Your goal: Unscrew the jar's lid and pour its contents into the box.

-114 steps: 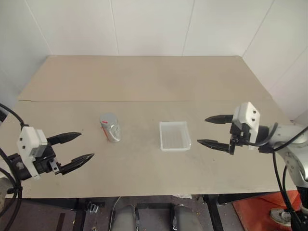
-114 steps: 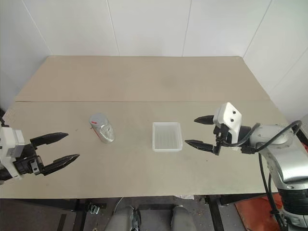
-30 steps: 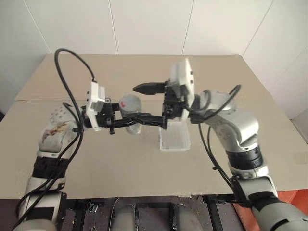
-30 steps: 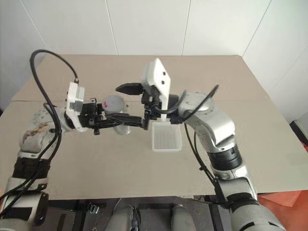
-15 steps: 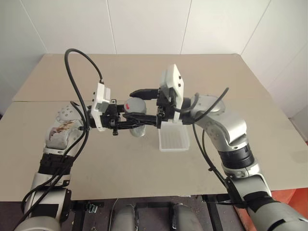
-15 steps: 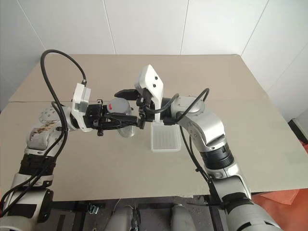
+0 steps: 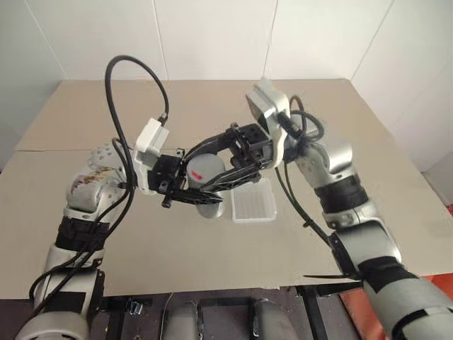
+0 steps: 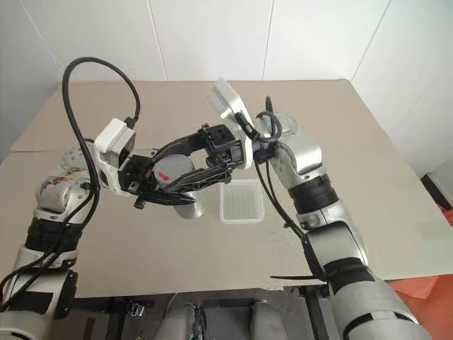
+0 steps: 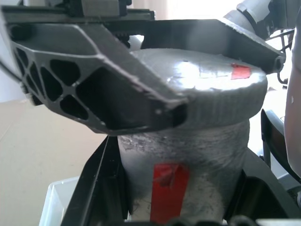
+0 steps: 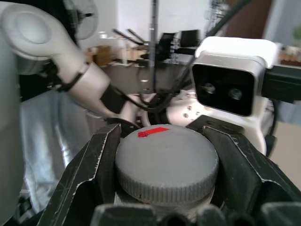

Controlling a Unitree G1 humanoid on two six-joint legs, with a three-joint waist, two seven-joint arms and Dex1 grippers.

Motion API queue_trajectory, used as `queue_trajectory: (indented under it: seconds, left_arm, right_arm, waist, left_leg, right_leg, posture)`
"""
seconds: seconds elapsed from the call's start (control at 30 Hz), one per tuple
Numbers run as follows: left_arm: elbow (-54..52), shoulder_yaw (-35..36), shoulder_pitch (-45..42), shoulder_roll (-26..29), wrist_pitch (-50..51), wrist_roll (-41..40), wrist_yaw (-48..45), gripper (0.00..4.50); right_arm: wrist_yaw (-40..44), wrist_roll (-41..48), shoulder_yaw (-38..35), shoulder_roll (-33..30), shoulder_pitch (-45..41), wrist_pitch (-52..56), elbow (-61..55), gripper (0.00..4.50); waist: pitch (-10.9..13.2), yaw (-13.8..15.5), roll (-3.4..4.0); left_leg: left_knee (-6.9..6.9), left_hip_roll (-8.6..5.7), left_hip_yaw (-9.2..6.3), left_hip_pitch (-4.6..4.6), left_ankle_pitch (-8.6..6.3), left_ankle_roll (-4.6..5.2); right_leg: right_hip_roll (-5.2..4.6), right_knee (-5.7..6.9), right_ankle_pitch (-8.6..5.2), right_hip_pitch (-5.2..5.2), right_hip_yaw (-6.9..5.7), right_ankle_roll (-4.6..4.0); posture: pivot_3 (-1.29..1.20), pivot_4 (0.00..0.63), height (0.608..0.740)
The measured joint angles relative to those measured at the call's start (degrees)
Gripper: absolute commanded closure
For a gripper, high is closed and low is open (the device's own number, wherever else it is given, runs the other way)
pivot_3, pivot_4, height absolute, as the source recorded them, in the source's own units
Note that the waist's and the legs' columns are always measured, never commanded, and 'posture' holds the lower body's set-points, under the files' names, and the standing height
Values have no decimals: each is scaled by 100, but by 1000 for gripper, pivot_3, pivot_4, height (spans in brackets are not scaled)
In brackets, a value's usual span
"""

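The silvery jar point(image 7: 211, 205) with a red label is held up over the table, and my left gripper point(image 9: 178, 202) is shut on its body. Its grey lid point(image 10: 167, 160), marked with a small red patch, sits on the jar. My right gripper point(image 10: 167, 157) is opening around this lid, one black finger on each side of the ribbed rim. The jar hangs just left of the box point(image 7: 255, 204), a shallow translucent white tray lying on the table. The jar's contents are hidden inside it.
The beige table point(image 7: 368, 234) stretches wide around the box, with white walls behind it. Both arms cross in the middle above the table, their black cables looping over them. The left arm's wrist camera point(image 10: 230, 89) sits close behind the lid.
My right gripper, shut on the lid a moment ago, is opening around it and its wrist has turned. The jar has come slightly nearer to me in my left gripper.
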Motion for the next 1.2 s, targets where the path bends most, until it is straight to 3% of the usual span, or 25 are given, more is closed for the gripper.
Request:
queue_trajectory:
  seconds: [0.13, 0.27, 0.47, 0.73, 0.97, 1.2]
  left_arm:
    - [59, 44, 0, -88, 89, -64, -22, 2522]
    - [141, 81, 16, -60, 44, -32, 56, 2522]
    - [462, 342, 213, 130, -315, 175, 216, 2522]
    - [869, 340, 252, -103, -740, 515, 584, 2522]
    - [875, 323, 244, -157, -837, 564, 621, 2522]
    - [969, 372, 251, -122, -837, 641, 712, 2522]
  right_arm:
    - [42, -189, 8, 244, -152, -490, 394, 29]
    - [-251, -411, -189, 87, 151, -508, 73, 29]
    - [-1635, -634, -762, -593, 1134, 57, -1441, 29]
    - [-3421, -782, -589, -311, 1405, 1192, -3290, 29]
    - [-4430, -1550, -16, 231, 1104, 1521, -3011, 29]
    - [-4639, -1686, 52, 470, 941, 1633, -2616, 29]
  waist:
    - [0, 24, 0]
    - [1, 92, 0]
    - [0, 93, 1]
    - [0, 41, 1]
    - [0, 41, 0]
    - [0, 52, 1]
  left_leg:
    - [1, -1, 1, -6, 0, 0]
    - [6, -4, 0, -11, 0, -1]
    - [3, -2, 2, -9, 4, -7]
    - [2, -1, 2, -7, 4, -8]
    - [3, -2, 2, -8, 3, -5]
    - [2, -3, 2, -13, 1, -2]
  right_leg:
    - [-2, 3, 0, -1, -2, 0]
    - [-8, 1, 0, 1, -7, 1]
    - [-7, 4, 0, -5, -6, 0]
    - [-4, 4, 0, -6, -3, 0]
    - [-4, 4, 0, -5, -4, 0]
    - [-6, 1, 0, -5, -5, 0]
  posture:
    - [0, 150, 740]
    - [0, 150, 740]
    - [0, 150, 740]
    - [0, 150, 740]
    - [0, 150, 740]
    - [0, 150, 740]
